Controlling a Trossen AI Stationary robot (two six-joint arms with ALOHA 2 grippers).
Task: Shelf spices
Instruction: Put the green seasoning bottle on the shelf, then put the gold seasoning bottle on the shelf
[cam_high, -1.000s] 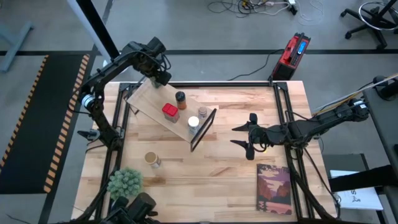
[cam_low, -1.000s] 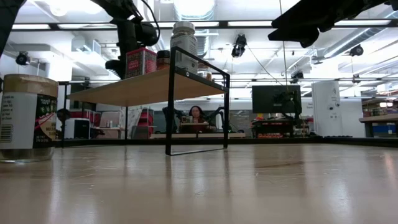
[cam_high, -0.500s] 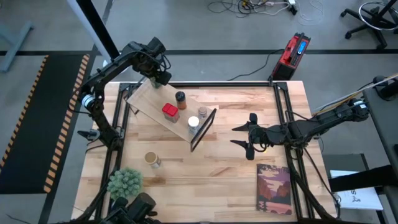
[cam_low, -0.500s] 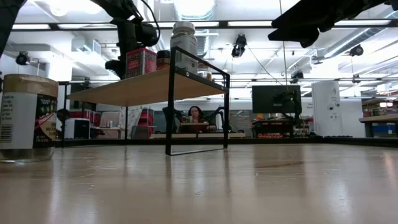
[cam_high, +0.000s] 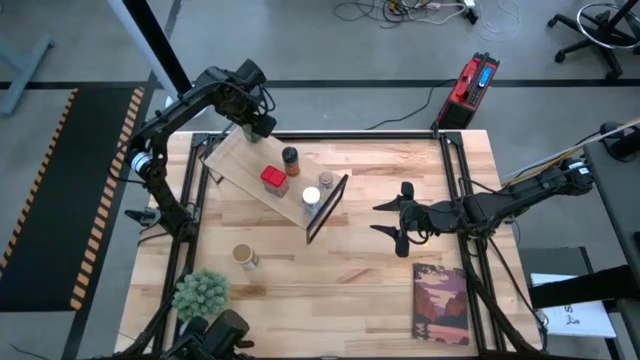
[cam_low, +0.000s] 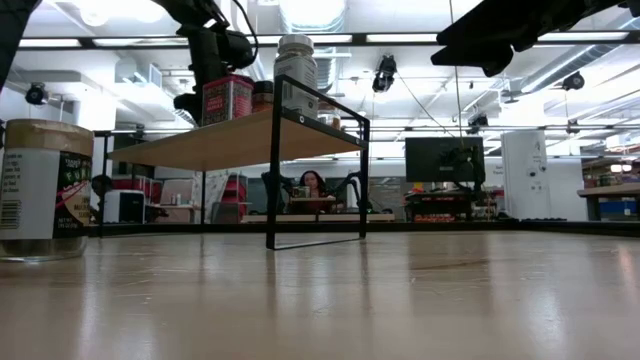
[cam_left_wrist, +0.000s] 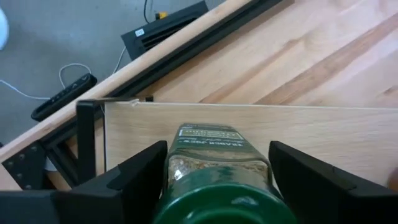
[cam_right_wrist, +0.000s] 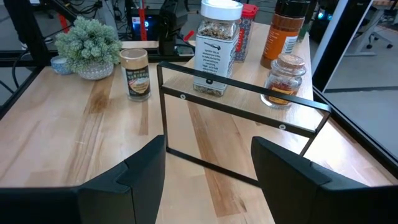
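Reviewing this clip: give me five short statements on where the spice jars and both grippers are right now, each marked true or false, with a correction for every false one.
1. The green-lidded jar stands on the shelf between the left gripper's fingers. True.
2. The tan-topped jar is on the shelf. False: it stands on the table, near the potted plant.
3. The white-lidded jar is on the shelf by the black frame. True.
4. The right gripper holds a jar. False: it hangs open and empty above the table, apart from the shelf.
5. The red tin lies on the book. False: it sits on the shelf.
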